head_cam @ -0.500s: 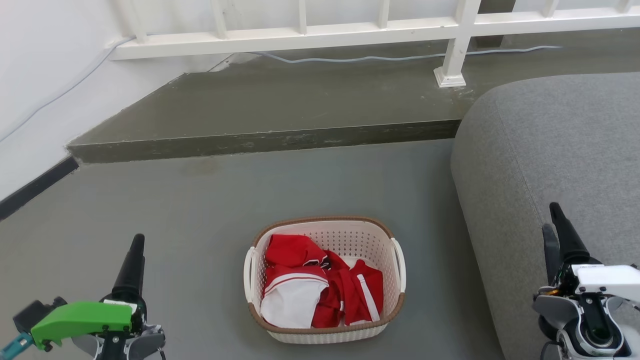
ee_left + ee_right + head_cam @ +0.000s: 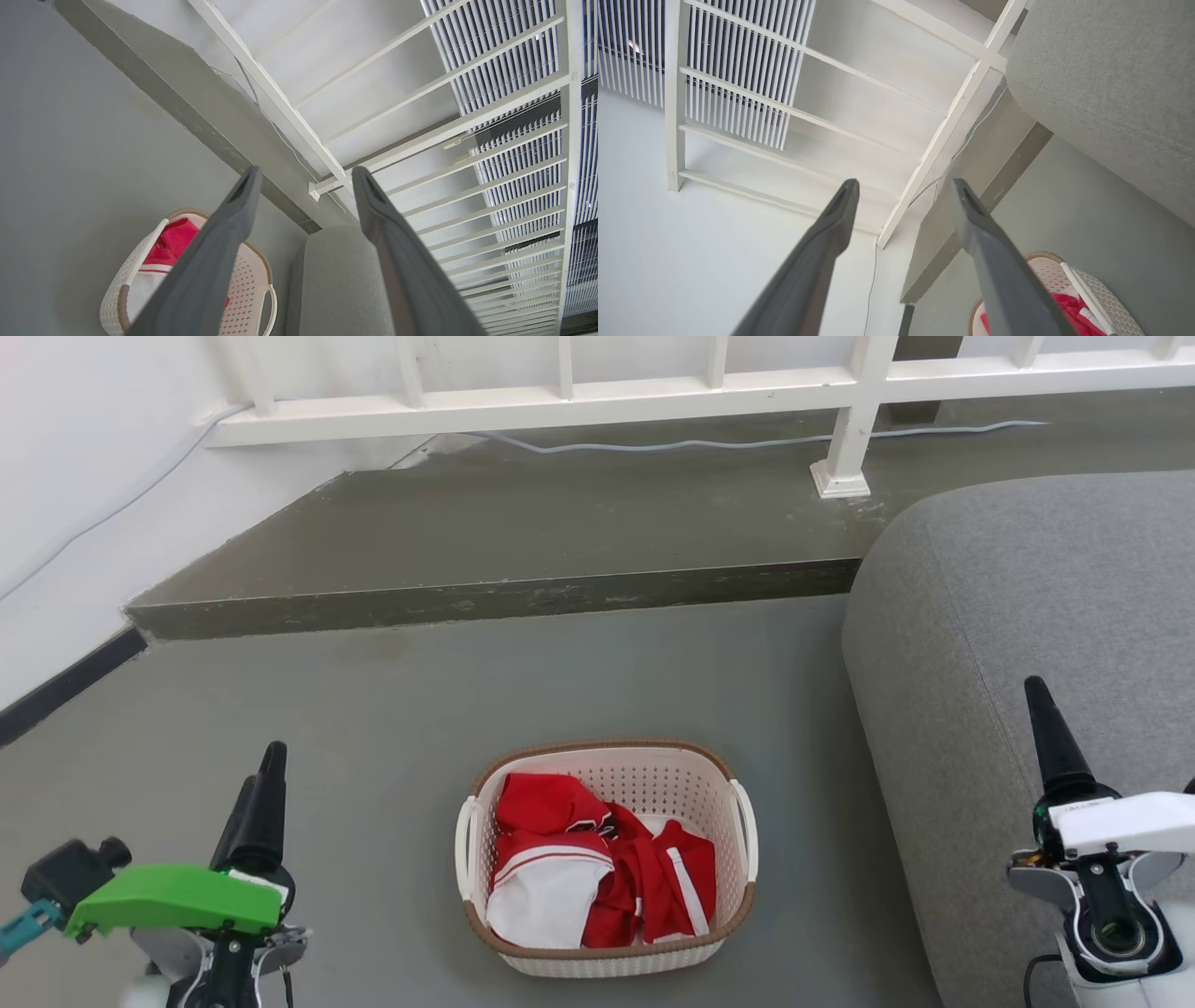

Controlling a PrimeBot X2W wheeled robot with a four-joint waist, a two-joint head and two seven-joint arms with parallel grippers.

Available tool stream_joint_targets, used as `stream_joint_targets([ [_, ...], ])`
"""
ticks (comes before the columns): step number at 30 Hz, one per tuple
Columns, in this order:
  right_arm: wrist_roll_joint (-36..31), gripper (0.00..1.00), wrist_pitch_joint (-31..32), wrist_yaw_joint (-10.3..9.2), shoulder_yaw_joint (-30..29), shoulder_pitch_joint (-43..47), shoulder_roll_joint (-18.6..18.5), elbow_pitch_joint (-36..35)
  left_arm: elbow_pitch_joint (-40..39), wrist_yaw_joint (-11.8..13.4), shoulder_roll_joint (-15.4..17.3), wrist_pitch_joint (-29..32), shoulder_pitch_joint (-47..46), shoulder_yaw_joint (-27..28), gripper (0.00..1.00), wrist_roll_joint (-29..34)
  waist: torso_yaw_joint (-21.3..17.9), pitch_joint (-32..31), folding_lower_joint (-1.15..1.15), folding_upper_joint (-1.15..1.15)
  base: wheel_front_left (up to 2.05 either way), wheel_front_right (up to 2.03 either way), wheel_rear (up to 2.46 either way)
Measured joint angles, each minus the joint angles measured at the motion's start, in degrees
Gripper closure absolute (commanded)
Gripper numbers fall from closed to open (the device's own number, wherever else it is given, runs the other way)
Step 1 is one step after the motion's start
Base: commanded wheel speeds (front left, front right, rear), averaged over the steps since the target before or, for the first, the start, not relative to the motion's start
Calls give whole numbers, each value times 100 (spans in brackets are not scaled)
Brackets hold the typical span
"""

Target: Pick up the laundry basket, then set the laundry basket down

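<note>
Basket (image 2: 653, 789) sits flat on the grey floor (image 2: 392, 728), low and middle in the head view, with red and white clothes (image 2: 644, 882) piled inside. Left claw (image 2: 261, 767) hangs at the lower left, well apart from the basket, fingers pointing up the frame. Right claw (image 2: 1038, 702) is at the lower right, in front of the grey sofa (image 2: 1027, 579) that takes up the right side. Both wrist views show a wide gap between the fingers, so both claws are spread and empty. Basket peeks in at the bottom of each wrist view too, lower left in the left one, lower right in the right one.

Room-wise, the floor is smooth matte grey, kinda concrete-looking. Behind the basket there's a raised step (image 2: 523, 532), darker and scuffed along its front edge. White railing (image 2: 560, 406) runs across the top on that step, with a pale cable (image 2: 653, 445) snaking along under it. White wall (image 2: 84, 476) at upper left has a dark baseboard (image 2: 65, 683). Sofa's edge is near the basket's right-side handle (image 2: 750, 840), not touching.
</note>
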Motion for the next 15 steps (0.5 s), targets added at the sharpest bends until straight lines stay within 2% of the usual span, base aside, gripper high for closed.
stream_joint_targets([
  [15,-1739,0,-274,-308,477,-39,-297,-241,-250,333,263,-290,-168,-493,0,1682,6,-25,0,0,0,0,0],
])
